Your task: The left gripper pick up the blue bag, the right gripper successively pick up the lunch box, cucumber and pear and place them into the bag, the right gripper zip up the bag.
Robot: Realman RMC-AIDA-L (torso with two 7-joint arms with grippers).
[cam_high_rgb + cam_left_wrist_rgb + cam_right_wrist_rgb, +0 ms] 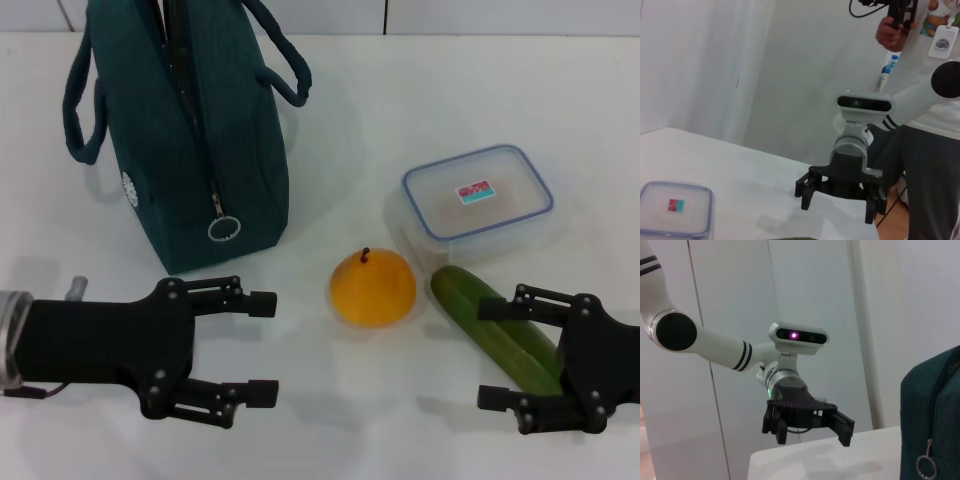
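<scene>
My left gripper (262, 347) hangs with fingers spread and empty at the lower left of the head view; my right gripper (492, 355) is likewise spread, empty, at the lower right, over the cucumber (490, 325). The blue bag (190, 130) stands upright in the upper left, handles drooping at its sides, untouched — so I judge the first step, lifting it, not yet begun. The pear (372, 288) sits at centre, the lunch box (477, 198) right of centre. Next, my left fingers must reach a handle.
</scene>
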